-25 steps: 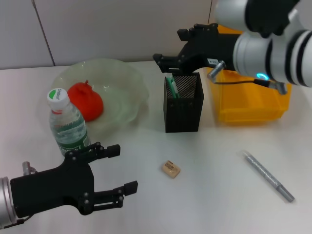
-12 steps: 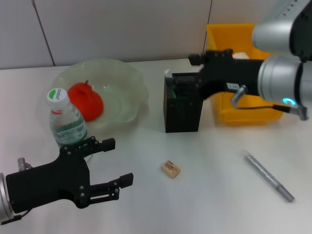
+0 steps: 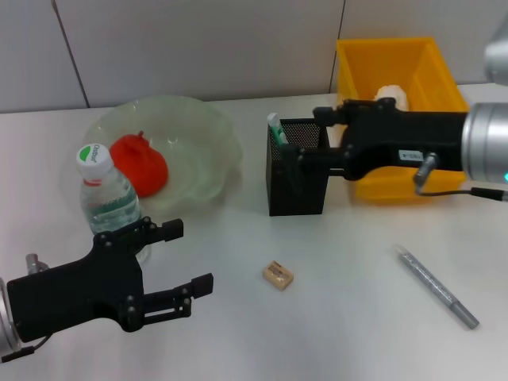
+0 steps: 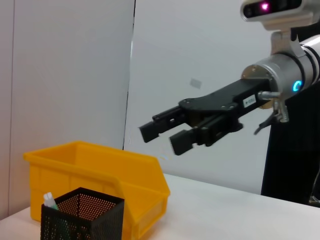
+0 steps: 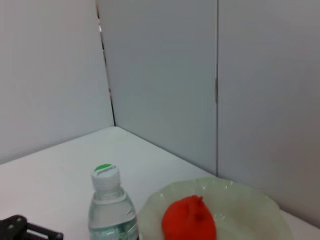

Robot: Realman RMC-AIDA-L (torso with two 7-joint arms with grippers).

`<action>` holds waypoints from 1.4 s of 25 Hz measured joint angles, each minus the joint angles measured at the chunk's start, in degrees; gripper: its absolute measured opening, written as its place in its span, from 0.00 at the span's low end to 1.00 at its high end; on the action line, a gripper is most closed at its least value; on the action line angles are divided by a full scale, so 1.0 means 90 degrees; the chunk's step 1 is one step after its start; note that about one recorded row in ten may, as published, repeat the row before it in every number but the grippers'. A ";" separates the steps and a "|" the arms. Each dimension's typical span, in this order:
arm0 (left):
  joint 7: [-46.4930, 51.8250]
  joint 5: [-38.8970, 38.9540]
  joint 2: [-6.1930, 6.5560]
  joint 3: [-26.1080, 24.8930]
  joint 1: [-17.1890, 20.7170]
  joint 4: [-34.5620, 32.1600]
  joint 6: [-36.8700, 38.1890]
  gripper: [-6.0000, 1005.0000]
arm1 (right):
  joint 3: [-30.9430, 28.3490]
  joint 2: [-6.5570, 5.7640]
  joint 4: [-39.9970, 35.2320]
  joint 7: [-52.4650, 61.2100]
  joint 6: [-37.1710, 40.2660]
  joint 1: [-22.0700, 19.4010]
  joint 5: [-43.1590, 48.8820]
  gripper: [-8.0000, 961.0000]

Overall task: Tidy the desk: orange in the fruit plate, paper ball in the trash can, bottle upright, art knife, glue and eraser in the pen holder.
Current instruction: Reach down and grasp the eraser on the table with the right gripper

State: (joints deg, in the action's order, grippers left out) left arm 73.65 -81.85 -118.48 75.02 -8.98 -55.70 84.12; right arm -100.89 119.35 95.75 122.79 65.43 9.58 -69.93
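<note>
A: Starting at the near left: left claw [image 3: 186, 258] hovers low over the bench [image 3: 349, 317], fingers spread apart, nothing between them. It sits just in front of the bottle [image 3: 107, 202].

B: Bottle's state?

A: Upright, white cap on top, standing beside the near rim of the fruit plate [image 3: 202, 135]. The orange [image 3: 139, 164] lies inside the plate, toward its left side.

B: Right arm?

A: Reaches in from the right well above the height of the pen holder [image 3: 298, 178]. Right claw [image 3: 313, 135] is higher than the holder's right rim; fingers parted, gripping nothing. The left wrist view shows the same claw [image 4: 162, 135] in the air above the trash can [image 4: 100, 170], the two fingers with a gap between them.

B: Contents of the holder?

A: A white-tipped green item pokes up at the back left corner. Cannot tell what else is inside through the mesh.

B: Trash can?

A: Yellow, behind and right of the holder, partly hidden by the right arm. The paper ball [image 3: 390, 95] shows inside it.

B: Loose items?

A: The eraser [image 3: 278, 275] lies flat on the open bench in front of the holder, between the two claws and touching neither. A grey pen-like stick [image 3: 436, 286] lies at a slant on the near right, well apart from everything
</note>
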 joint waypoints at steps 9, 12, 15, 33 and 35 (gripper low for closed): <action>-0.0006 0.0080 0.0000 -0.0053 -0.0034 0.0133 -0.0001 0.86 | -0.0944 -0.0004 -0.1366 -0.1963 0.0924 -0.0042 -0.1625 0.80; -0.0007 0.0084 0.0000 -0.0054 -0.0044 0.0135 -0.0001 0.86 | -0.1275 -0.0006 -0.1885 -0.2570 0.1275 -0.0018 -0.1882 0.80; -0.0009 0.0084 0.0000 -0.0055 -0.0061 0.0135 -0.0001 0.86 | -0.1491 -0.0030 -0.2228 -0.2936 0.1356 -0.0032 -0.1838 0.80; -0.0268 0.0064 0.0027 -0.0245 -0.0157 0.0424 0.0217 0.86 | -0.1527 -0.0020 -0.1761 -0.1591 0.1897 0.0609 0.0342 0.80; -0.0413 0.0035 0.0030 -0.0430 -0.0142 0.0538 0.0473 0.86 | -0.1186 -0.0024 -0.1343 -0.0919 0.1986 0.0838 0.0951 0.80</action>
State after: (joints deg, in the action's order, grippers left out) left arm 69.93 -81.53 -118.21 71.15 -10.26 -50.86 88.37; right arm -111.56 119.14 83.66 114.51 83.30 17.12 -61.37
